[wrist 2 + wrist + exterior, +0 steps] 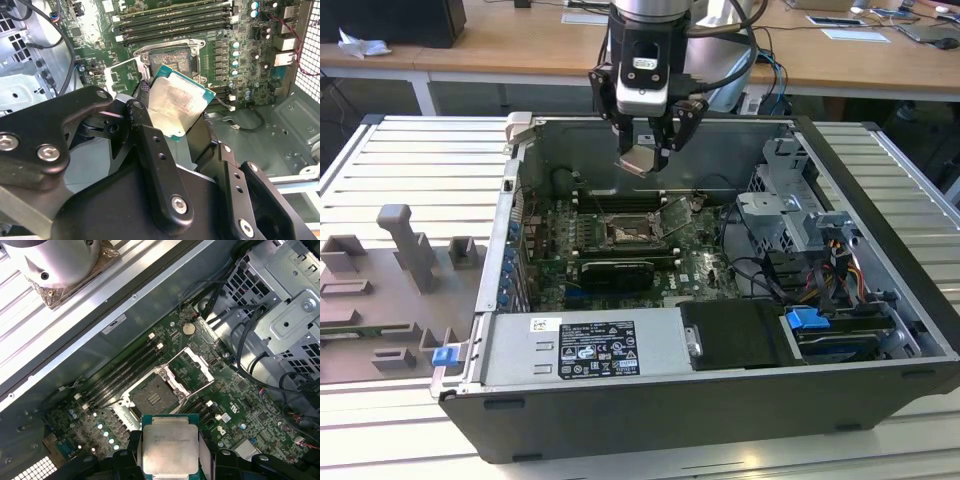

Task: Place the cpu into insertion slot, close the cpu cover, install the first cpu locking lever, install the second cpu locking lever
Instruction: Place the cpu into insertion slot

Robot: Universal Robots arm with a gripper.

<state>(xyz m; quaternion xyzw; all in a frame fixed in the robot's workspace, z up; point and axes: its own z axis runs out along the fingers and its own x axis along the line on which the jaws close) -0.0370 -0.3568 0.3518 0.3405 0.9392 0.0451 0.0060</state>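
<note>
Exterior view | gripper (647, 152) clamped on cpu (638, 162) | above insertion slot (625, 235) | cpu cover (672, 213) raised

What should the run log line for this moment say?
gripper: shut on cpu | cpu: held above motherboard | insertion slot: empty | cpu cover: open

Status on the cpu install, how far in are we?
Done: none of the steps yet. The socket is empty and its cover stands flipped open.
In hand: the gripper is shut on the cpu, held above the open case, clear of the socket.
Left: seating the cpu, closing the cover and both locking steps.
</note>
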